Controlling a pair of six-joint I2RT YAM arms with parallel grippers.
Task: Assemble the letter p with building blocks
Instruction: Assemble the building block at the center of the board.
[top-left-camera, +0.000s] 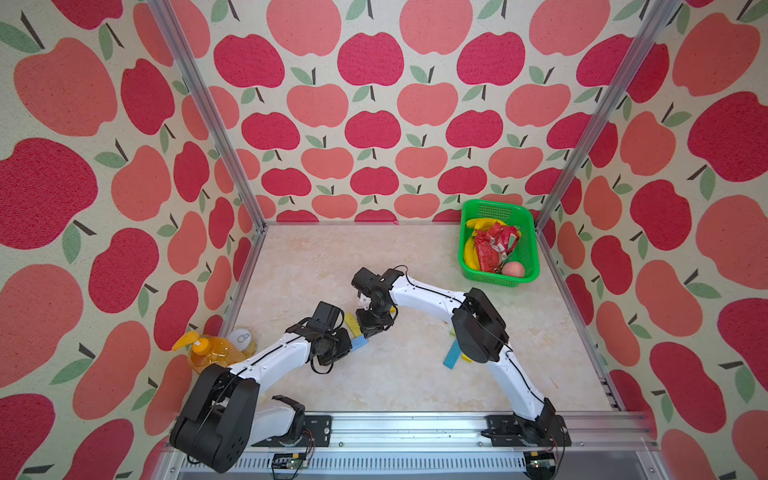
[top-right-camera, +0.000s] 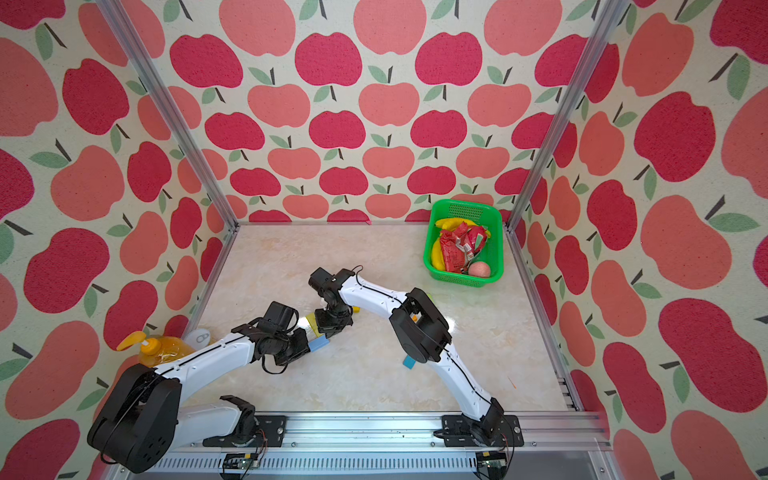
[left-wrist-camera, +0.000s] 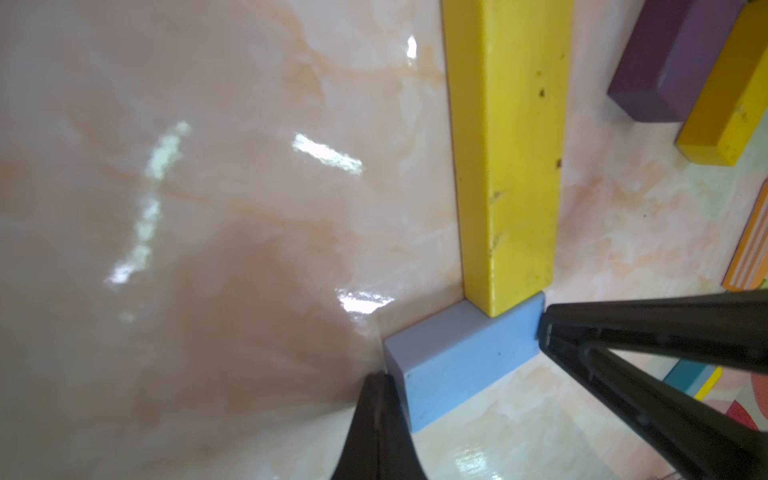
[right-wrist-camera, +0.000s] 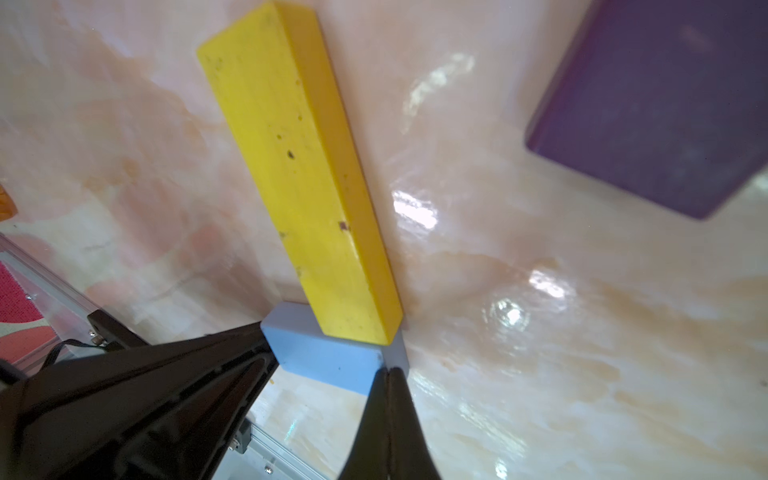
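A: What did the wrist cameras give that the overhead pair didn't?

B: The contact. In the left wrist view the left claw (left-wrist-camera: 376, 386) was pressed shut and empty, its tip against one end of the short light-blue block (left-wrist-camera: 465, 353). The right claw (left-wrist-camera: 542, 328), also closed on nothing, touched the opposite end. The long yellow block (left-wrist-camera: 511, 166) lay flat, its end butted against the light-blue block's side nearer the right claw, making an L.

A: And from above?

B: In both top views that pair sat near the middle of the table (top-left-camera: 415, 382), a little toward the left arm (top-left-camera: 270, 357). The two wrists covered most of it, so only slivers of yellow and light blue showed.

A: Anything cut off?

B: A purple block (left-wrist-camera: 665, 62) and a darker yellow block (left-wrist-camera: 731, 104) beside it lay near the L but apart from it, both clipped by the frame. An orange striped piece (left-wrist-camera: 748, 257) sat at the very edge, possibly a block; I couldn't tell. A blue block (top-left-camera: 451, 355) lay half under the elbow of the right arm (top-left-camera: 478, 328).

A: Around them?

B: A green basket (top-left-camera: 496, 211) in the far right corner held bananas (top-left-camera: 478, 224), a red packet (top-left-camera: 490, 249) and a round pink fruit (top-left-camera: 513, 269). An orange bottle (top-left-camera: 210, 351) stood by the left wall.
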